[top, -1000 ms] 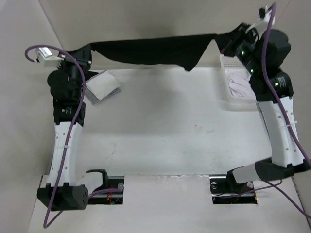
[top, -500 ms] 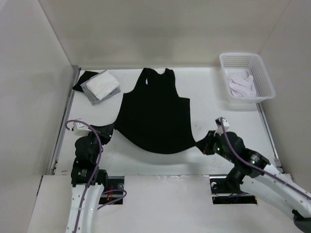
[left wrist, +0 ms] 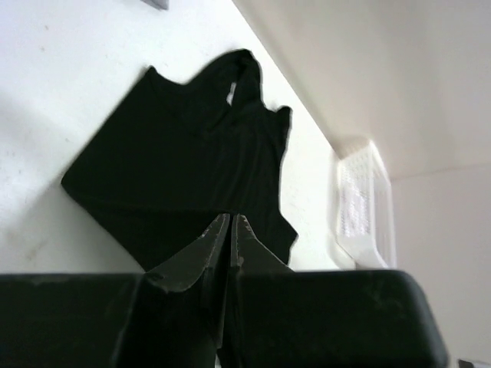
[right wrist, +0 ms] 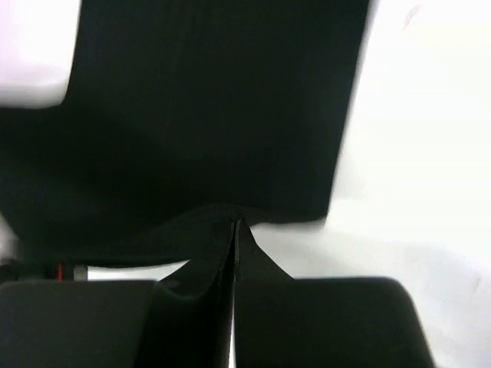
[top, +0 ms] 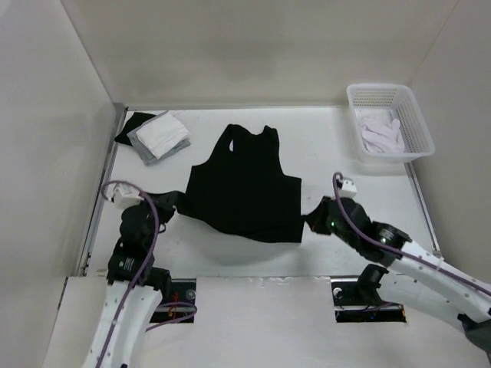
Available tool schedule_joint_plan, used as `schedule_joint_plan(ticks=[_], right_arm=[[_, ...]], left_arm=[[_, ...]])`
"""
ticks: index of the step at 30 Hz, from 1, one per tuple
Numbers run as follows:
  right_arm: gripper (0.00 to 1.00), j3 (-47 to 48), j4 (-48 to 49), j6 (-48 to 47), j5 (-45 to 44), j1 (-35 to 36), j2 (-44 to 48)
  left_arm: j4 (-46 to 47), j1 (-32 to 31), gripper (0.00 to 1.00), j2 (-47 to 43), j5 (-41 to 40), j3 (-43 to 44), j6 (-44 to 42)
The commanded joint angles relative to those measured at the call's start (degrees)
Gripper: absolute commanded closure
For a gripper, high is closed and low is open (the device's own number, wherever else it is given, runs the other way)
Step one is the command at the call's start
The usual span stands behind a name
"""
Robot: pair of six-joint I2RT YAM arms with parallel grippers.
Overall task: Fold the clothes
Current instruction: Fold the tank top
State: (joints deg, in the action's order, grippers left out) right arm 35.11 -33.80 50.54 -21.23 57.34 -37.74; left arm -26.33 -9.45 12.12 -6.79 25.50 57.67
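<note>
The overhead view looks down from above and behind the arms (top: 123, 322). It takes in the whole counter (top: 330, 153), with the bases at the frame's bottom. The left wrist view sits low behind the left end effector (left wrist: 230, 220), facing across the tank top (left wrist: 184, 169) toward the basket (left wrist: 360, 203) at right. The right wrist view is closer and blurred, the tank top filling its upper frame. All three share it.

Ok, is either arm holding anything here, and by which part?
Yes, both hold the black tank top: the left arm's fingers pinch its near-left hem corner, the right arm's fingers the near-right hem corner.
</note>
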Motion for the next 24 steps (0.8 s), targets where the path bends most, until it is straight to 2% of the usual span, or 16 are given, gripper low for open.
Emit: schedule_joint_plan(ticks=[1, 4, 6, 8, 11, 14, 16, 17, 18, 20, 22, 24], right_arm=[[0.99, 3.6, 18.6, -11.3, 8.2, -15.2, -7.1], [0.99, 8.5, 30.6, -13.5, 19.0, -30.3, -18.5], [0.99, 13.8, 36.3, -13.3, 24.0, -36.1, -27.7], [1.00, 21.0, 39.1, -13.0, 27.2, -39.6, -37.6], [1.00, 34.0, 38.9, -12.5, 30.6, -43.5, -51.9], [0.99, 46.7, 36.5, -11.4, 32.4, -45.4, -64.5], [0.92, 55.7, 33.6, -11.2, 32.2, -46.0, -73.2], [0.82, 59.1, 33.0, -10.7, 31.6, -46.3, -76.7], [0.70, 61.6, 32.2, -10.2, 31.1, -46.4, -79.3], [0.57, 62.7, 31.2, -9.6, 31.9, -46.6, -80.3], [0.51, 57.9, 32.3, -10.3, 31.1, -46.4, -76.5], [0.52, 49.8, 34.7, -11.6, 30.0, -46.1, -70.5]], left_arm=[[21.3, 0.1, 0.97, 15.4, -4.2, -0.4, -0.8], [37.1, 0.3, 0.97, 33.3, -7.7, 3.8, -0.5], [44.5, -0.2, 0.97, 46.8, -9.7, 10.6, -1.2], [48.1, 0.4, 0.97, 58.9, -10.1, 19.0, -2.8], [48.9, 0.4, 0.97, 74.9, -9.4, 32.4, -3.9], [47.3, 0.6, 0.94, 86.3, -8.9, 43.7, -5.1], [44.2, 1.0, 0.83, 93.6, -8.3, 50.8, -5.8], [42.3, 1.3, 0.74, 96.7, -7.7, 54.1, -6.2], [40.4, 1.8, 0.68, 98.6, -6.9, 56.0, -6.1], [38.8, 2.8, 0.59, 98.4, -6.6, 55.1, -5.4], [39.8, 3.3, 0.58, 93.2, -6.7, 48.7, -4.7], [44.1, 2.6, 0.62, 85.2, -8.1, 38.0, -4.3]])
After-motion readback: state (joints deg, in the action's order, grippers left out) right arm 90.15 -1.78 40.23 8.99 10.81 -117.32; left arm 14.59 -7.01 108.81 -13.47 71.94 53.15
